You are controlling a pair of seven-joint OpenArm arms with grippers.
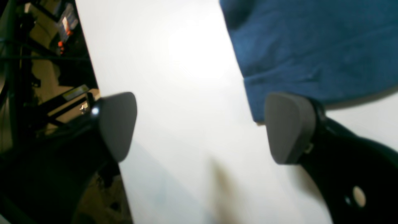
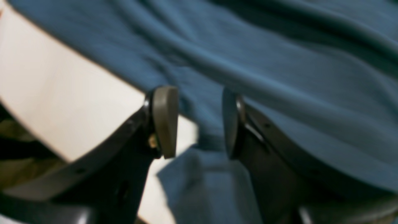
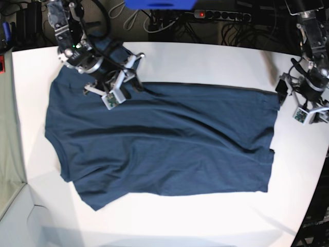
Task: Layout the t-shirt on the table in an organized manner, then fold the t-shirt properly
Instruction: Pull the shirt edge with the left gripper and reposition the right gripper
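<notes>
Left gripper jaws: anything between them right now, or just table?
Just bare table. In the left wrist view the left gripper stands wide open, with the t-shirt corner beside one pad, not between.

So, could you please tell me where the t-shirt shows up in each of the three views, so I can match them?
Left wrist view: the t-shirt fills the upper right, one corner beside the right-hand pad of the open left gripper.
Right wrist view: it covers most of the picture, with fabric between the pads of the right gripper.
Base view: it lies spread across the middle.
Shared landmark: the white table, seen beside the shirt in every view.
</notes>
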